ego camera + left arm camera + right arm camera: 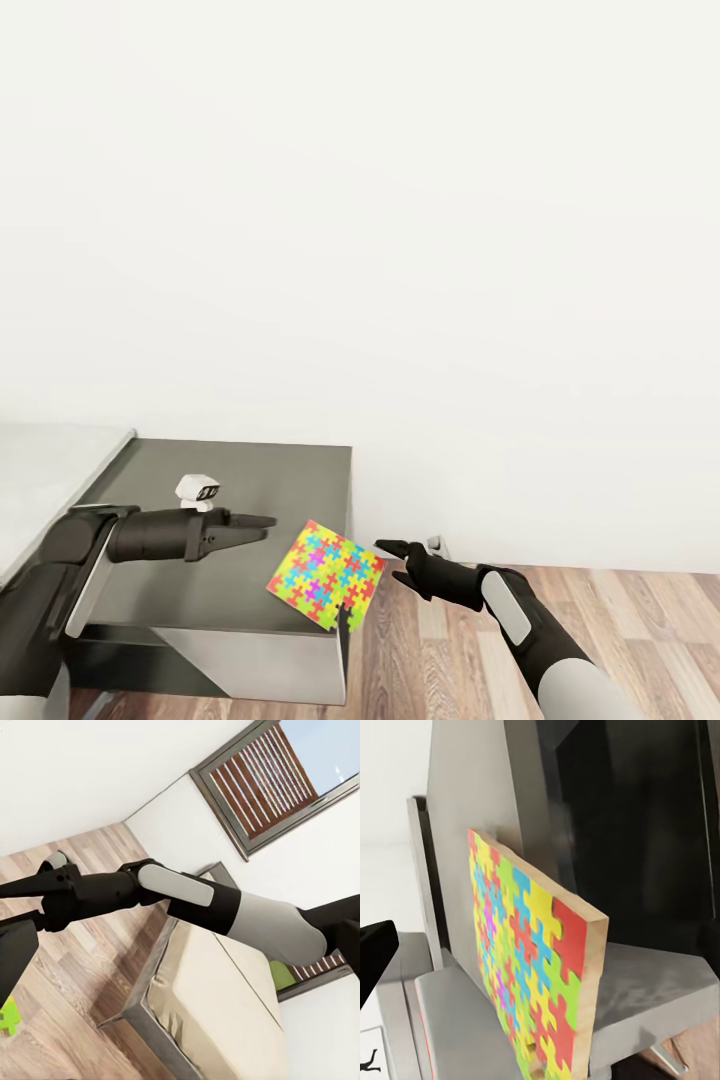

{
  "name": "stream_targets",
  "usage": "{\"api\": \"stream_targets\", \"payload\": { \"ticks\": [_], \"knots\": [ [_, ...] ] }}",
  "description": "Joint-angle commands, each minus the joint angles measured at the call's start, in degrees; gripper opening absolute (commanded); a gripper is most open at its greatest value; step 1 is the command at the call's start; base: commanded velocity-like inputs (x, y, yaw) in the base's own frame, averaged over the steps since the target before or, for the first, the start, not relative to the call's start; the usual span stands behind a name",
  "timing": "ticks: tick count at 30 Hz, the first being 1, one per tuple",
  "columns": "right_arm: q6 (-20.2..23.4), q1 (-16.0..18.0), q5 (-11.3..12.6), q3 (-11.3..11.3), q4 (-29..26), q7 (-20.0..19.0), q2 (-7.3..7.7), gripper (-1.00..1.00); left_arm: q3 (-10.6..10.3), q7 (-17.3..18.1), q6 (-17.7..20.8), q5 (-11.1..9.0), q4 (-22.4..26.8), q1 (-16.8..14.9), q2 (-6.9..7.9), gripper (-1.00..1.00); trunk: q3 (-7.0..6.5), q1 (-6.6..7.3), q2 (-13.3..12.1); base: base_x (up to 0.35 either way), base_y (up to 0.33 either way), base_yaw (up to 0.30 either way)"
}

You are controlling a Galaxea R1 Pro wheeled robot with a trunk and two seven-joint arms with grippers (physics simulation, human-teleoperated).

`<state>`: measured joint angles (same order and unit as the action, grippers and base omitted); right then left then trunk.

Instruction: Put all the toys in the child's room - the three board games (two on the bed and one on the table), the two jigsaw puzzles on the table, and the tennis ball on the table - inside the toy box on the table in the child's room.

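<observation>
The right gripper (392, 549) is seen open just beside a jigsaw puzzle (327, 574) overhanging the dark cabinet (250, 470) corner; nothing is held. The left gripper (262, 523), likewise open, is empty. The puzzle is judged not yet boxed.

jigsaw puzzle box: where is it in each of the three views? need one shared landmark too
Head: jigsaw puzzle, lower centre, overhanging the dark-grey cabinet corner.
Left wrist: a green-yellow sliver at the frame edge, probably it.
Right wrist: centre, edge-on.
Landmark: the cabinet in head and right wrist views.
</observation>
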<state>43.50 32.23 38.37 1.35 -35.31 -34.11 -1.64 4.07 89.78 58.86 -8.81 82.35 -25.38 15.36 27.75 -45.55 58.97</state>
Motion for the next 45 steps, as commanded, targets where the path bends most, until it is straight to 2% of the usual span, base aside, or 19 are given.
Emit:
{"api": "stream_targets", "payload": {
  "ticks": [1, 25, 32, 45],
  "knots": [
    [0.35, 0.03, 0.12, 0.14, -0.02, 0.01, -0.03, 1.0, -0.02, 0.22, 0.6, 0.02, 0.0, -0.03, 0.01, 1.0, 0.06, 0.0, 0.04, 0.0, 0.174, 0.0],
    [0.35, 0.03, 0.12, 0.14, -0.02, 0.59, -0.11, 1.0, 0.03, 0.22, 0.56, 0.04, 0.0, -0.02, 0.02, 1.0, 0.06, 0.0, 0.04, 0.0, 0.029, 0.0],
    [0.32, 0.03, 0.12, 0.14, -0.02, 0.66, -0.24, 1.0, 0.06, 0.22, 0.56, 0.01, 0.0, -0.02, 0.02, 1.0, 1.31, -1.54, 2.85, 0.0, 0.0, 0.0],
    [0.34, 0.03, 0.12, 0.14, -0.02, 0.65, -0.29, 1.0, 0.13, 0.22, 0.56, -0.06, 0.0, -0.02, 0.02, 1.0, 1.31, -1.54, 2.85, 0.0, 0.005, 0.0]
  ]
}}
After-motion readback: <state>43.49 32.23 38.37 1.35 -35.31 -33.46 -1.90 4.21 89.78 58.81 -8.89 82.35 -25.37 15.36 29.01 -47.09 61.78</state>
